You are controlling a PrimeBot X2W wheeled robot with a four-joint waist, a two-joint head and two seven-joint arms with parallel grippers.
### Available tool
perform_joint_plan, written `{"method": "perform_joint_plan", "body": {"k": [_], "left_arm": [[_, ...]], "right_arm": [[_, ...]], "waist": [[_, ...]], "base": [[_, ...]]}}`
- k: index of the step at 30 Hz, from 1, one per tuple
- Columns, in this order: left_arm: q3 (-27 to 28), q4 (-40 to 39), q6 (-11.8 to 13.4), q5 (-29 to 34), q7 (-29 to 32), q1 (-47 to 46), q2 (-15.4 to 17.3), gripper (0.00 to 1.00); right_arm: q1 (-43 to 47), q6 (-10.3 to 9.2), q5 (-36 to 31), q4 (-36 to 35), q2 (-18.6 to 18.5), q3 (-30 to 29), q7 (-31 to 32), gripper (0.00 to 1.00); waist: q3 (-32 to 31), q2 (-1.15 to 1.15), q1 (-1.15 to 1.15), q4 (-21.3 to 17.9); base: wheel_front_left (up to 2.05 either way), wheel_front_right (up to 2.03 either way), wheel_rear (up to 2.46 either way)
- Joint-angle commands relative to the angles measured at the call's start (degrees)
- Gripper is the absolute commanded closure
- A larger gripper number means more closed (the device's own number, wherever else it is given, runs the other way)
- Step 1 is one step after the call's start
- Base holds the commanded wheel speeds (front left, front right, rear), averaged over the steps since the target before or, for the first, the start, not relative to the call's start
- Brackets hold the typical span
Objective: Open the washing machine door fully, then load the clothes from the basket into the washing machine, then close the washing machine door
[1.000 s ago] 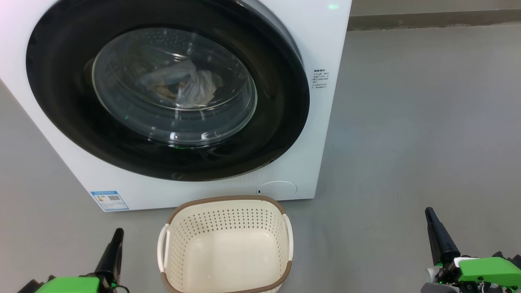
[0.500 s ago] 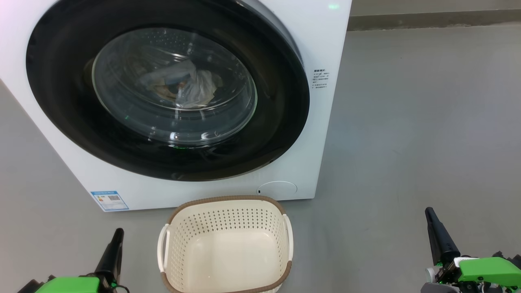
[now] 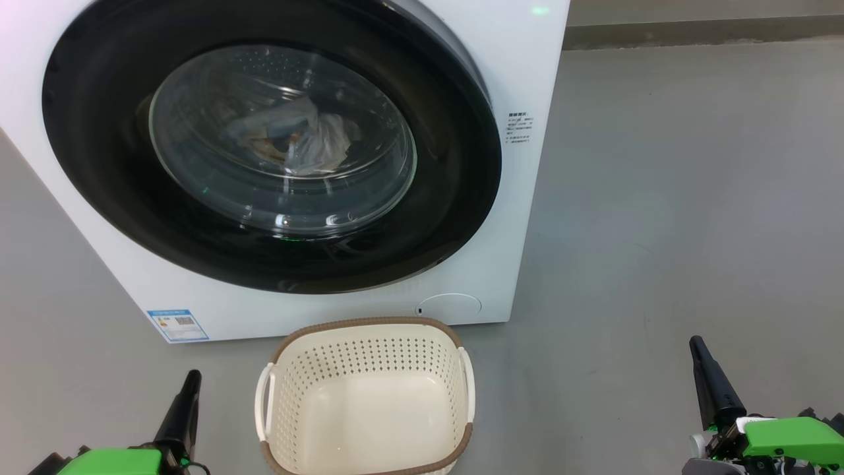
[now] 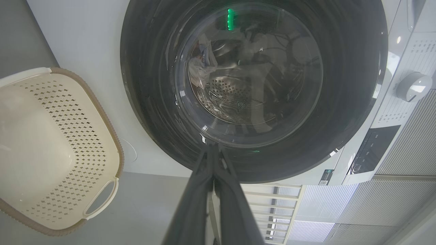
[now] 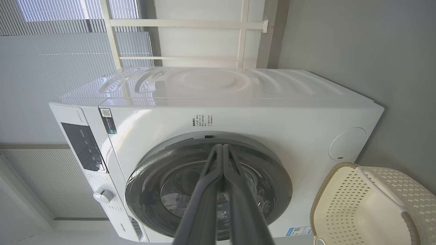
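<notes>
The washing machine door (image 3: 264, 211) is shut flat against the front of the white washing machine (image 3: 521, 79). Through its round glass I can see the clothes (image 3: 306, 142) lying in a pale crumpled heap inside the drum. Just in front of the machine, on the grey floor (image 3: 659, 231), stands the basket (image 3: 369, 359), its cream bottom bare and its far rim close under a small round flap (image 3: 450, 305) in the machine's lower front. A blue sticker (image 3: 177, 324) sits at the lower left corner. The left hand (image 3: 191, 379) hangs low to the left of the basket and the right hand (image 3: 695, 346) well off to its right, each with its two dark fingers pressed together on nothing.
</notes>
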Motion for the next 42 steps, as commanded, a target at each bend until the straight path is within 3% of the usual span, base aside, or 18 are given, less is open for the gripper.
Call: {"method": "perform_joint_plan", "body": {"k": [1,42], "left_arm": [[2.0,-1.1,-0.4,-0.5,0.2,-2.4,1.1,1.00],[2.0,-1.1,-0.4,-0.5,0.2,-2.4,1.1,1.00]], "right_arm": [[-2.3,0.10,-0.4,-1.4,-0.1,1.1,0.5,1.00],[-2.4,0.10,-0.6,-1.4,0.1,0.8,0.7,1.00]], "waist": [[0.0,0.00,0.00,0.0],[0.0,0.00,0.00,0.0]], "base": [[0.00,0.00,0.00],[0.00,0.00,0.00]]}}
